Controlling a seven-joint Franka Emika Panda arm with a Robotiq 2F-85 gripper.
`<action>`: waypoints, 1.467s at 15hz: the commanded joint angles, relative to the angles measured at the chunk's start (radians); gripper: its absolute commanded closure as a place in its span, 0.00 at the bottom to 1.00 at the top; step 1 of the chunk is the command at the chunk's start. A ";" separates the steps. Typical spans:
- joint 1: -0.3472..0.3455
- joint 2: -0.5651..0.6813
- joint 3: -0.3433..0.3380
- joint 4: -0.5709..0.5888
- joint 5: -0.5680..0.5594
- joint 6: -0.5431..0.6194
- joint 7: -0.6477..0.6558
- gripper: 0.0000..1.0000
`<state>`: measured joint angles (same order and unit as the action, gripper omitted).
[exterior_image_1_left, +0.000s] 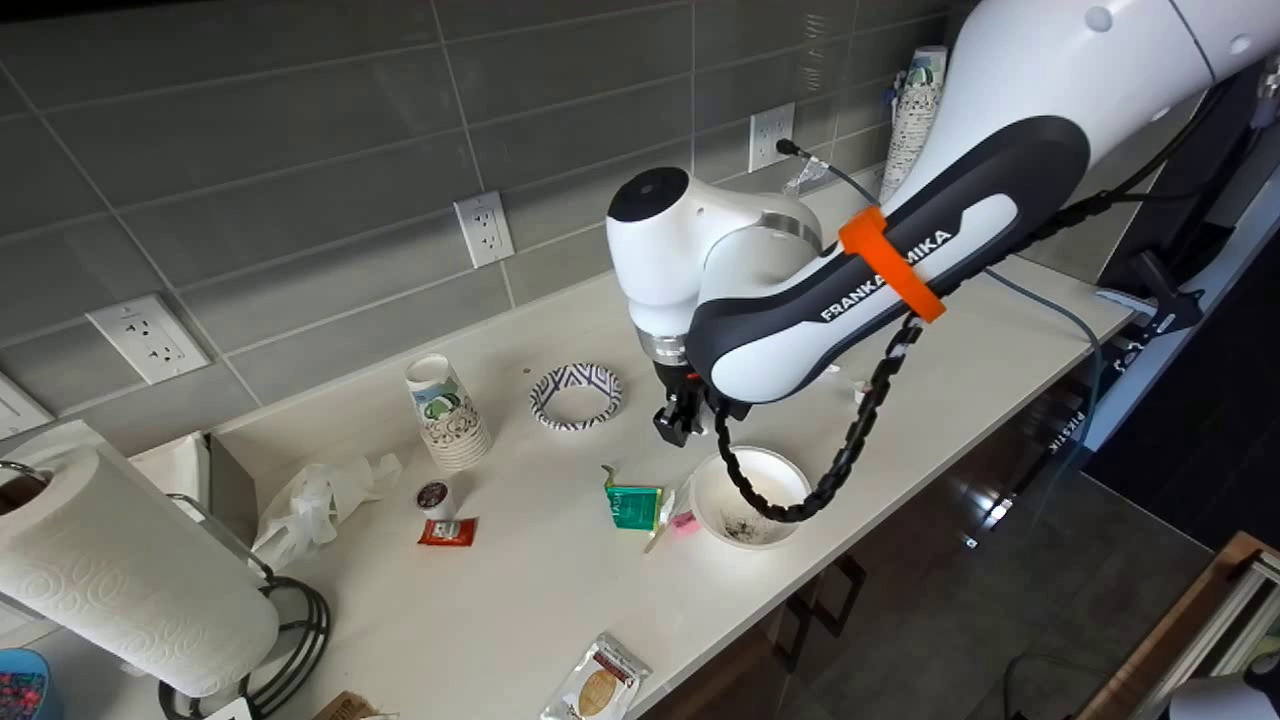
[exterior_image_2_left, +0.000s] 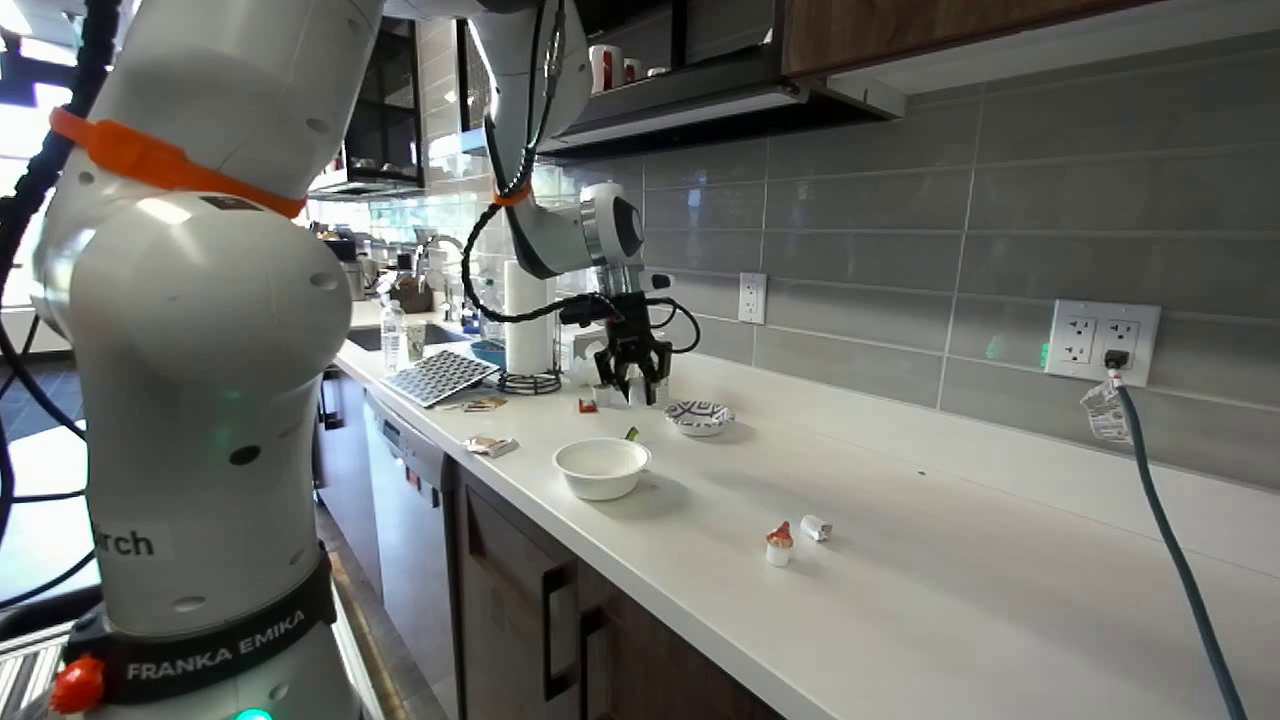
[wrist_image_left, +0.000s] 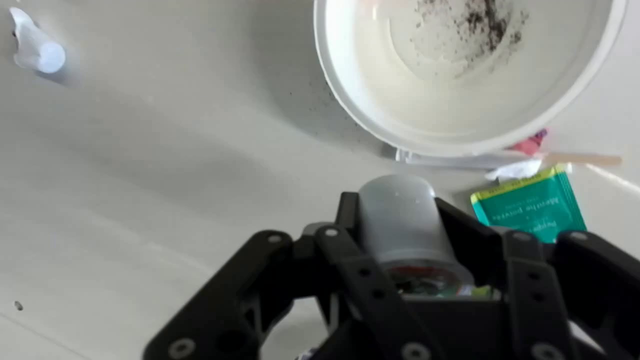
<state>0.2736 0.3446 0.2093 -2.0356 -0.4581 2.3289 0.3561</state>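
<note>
My gripper (wrist_image_left: 397, 207) is shut on a small pale coffee pod (wrist_image_left: 402, 220). The pod's closed base points out past the fingertips and its printed lid faces the palm. In both exterior views the gripper (exterior_image_1_left: 680, 422) (exterior_image_2_left: 636, 388) hangs above the counter, between the white bowl (exterior_image_1_left: 712, 485) (exterior_image_2_left: 600, 486) and the patterned paper bowl (exterior_image_1_left: 543, 402) (exterior_image_2_left: 700, 420). The white bowl (wrist_image_left: 430, 117) has dark grounds inside. A green tea sachet (wrist_image_left: 532, 210) (exterior_image_1_left: 634, 508) lies beside the bowl, with a wooden stick (wrist_image_left: 582, 159) and a pink packet (wrist_image_left: 531, 144) near its rim.
A paper cup stack (exterior_image_1_left: 450, 420), an upright pod (exterior_image_1_left: 434, 497), a red packet (exterior_image_1_left: 447, 532) and a paper towel roll (exterior_image_1_left: 130, 570) stand farther along. A snack packet (exterior_image_1_left: 597, 682) lies near the counter edge. Two small opened pods (exterior_image_2_left: 779, 550) (exterior_image_2_left: 816, 528) lie on the counter.
</note>
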 joint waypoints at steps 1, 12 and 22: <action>0.051 -0.121 -0.060 -0.148 -0.057 0.193 0.141 0.87; 0.037 -0.091 -0.088 -0.106 -0.055 0.173 0.113 0.87; -0.033 -0.005 -0.178 -0.108 -0.033 0.317 0.039 0.87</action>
<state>0.2508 0.3071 0.0484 -2.1342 -0.5152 2.5755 0.4177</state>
